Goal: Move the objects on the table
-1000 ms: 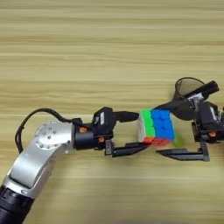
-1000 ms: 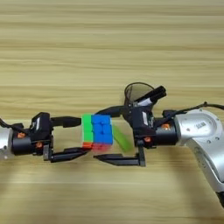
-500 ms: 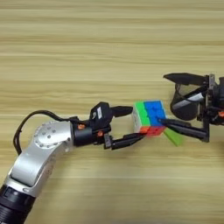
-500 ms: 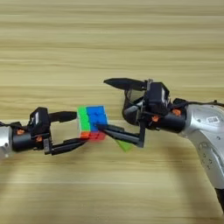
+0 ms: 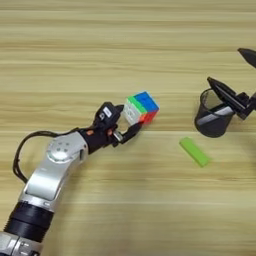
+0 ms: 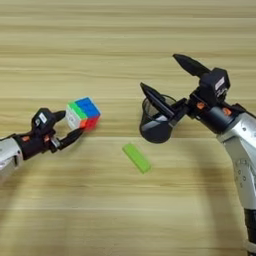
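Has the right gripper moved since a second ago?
Yes. The right gripper has pulled away to the right from the cube and green block, open over the pen cup.

The table [image 6: 125,40] lay bare at the top and bottom. Across the middle, the cube [image 6: 83,113], the green block [image 6: 137,158] and the pen cup [image 6: 156,124] stood in the way, with gaps between them.
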`<state>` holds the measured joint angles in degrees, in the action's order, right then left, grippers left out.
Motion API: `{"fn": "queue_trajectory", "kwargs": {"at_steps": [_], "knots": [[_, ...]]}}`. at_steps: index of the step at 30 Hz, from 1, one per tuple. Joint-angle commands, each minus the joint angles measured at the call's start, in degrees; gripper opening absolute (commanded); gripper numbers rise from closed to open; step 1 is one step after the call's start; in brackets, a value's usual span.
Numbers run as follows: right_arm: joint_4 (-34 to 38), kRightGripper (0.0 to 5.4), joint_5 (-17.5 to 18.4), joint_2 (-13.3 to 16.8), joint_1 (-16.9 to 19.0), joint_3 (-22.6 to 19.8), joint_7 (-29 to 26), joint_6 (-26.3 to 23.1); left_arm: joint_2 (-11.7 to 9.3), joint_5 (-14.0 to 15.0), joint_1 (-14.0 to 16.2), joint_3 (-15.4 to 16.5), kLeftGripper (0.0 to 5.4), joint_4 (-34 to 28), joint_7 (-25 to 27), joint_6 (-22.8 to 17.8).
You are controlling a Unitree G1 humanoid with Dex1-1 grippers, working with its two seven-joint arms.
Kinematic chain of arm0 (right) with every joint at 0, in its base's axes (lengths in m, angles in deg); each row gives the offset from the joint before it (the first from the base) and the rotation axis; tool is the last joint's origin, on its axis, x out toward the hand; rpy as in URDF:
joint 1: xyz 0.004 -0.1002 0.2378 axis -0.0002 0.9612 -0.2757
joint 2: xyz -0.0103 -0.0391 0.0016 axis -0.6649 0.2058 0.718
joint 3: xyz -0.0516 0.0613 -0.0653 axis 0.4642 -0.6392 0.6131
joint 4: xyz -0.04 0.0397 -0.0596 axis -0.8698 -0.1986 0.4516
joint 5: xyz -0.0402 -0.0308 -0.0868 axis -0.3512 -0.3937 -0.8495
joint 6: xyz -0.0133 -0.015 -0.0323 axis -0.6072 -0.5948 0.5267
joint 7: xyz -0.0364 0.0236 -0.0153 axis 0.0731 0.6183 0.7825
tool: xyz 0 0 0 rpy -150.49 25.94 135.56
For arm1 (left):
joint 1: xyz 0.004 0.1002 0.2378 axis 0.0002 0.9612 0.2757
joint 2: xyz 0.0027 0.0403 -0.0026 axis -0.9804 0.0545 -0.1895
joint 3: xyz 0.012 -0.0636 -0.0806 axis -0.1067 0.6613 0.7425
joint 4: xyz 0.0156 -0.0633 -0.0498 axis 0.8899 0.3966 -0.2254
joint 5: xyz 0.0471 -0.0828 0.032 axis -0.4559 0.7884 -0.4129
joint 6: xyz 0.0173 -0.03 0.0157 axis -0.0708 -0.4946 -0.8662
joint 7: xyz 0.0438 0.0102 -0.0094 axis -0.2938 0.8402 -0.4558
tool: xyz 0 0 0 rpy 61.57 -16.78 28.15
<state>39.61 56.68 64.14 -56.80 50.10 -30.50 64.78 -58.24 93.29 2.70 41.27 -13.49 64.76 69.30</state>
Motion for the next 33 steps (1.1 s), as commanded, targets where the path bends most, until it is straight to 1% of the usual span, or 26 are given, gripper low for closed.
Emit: {"fn": "queue_trajectory", "kwargs": {"at_steps": [1,6,11,17,22,24,25,28,30,33], "knots": [[-0.70,5.40,-0.59,-0.37,-0.63,-0.81,0.62,1.03,1.41,-2.60,-0.68,-1.92,3.27,4.22,-1.26,-0.17],[-1.12,5.40,-0.71,-0.43,-0.68,-0.72,0.83,1.43,2.09,-3.97,-1.00,-2.50,3.27,6.81,-1.37,-0.16],[-1.16,5.40,-0.57,-0.42,-0.41,-0.40,0.73,1.61,2.01,-4.02,-0.77,-2.81,3.27,6.87,-0.29,0.66],[-1.34,5.40,-0.38,-0.46,-0.34,-0.49,0.61,1.71,2.46,-2.98,-0.65,-2.47,4.12,5.70,0.74,1.11],[-1.45,5.40,-0.21,-0.51,-0.32,-0.50,0.50,1.70,2.88,-2.08,-0.07,-2.27,4.56,3.95,1.55,2.53],[-1.46,5.40,-0.18,-0.53,-0.30,-0.51,0.49,1.69,3.30,-1.45,-0.11,-1.50,4.82,3.42,1.41,3.33],[-1.48,5.40,-0.17,-0.54,-0.28,-0.52,0.49,1.69,3.57,-1.02,-0.17,-0.98,4.85,3.13,1.28,3.82],[-1.59,5.40,-0.12,-0.59,-0.20,-0.58,0.45,1.77,4.61,0.75,-0.43,0.87,5.18,1.97,1.00,4.70],[-1.69,5.40,-0.11,-0.65,-0.14,-0.61,0.40,1.85,5.05,1.14,-0.63,1.69,5.36,1.92,0.60,5.83],[-1.60,5.40,0.00,-0.78,-0.05,-0.75,0.55,1.83,6.10,2.56,-0.84,3.40,5.38,1.33,0.36,7.25]]}}
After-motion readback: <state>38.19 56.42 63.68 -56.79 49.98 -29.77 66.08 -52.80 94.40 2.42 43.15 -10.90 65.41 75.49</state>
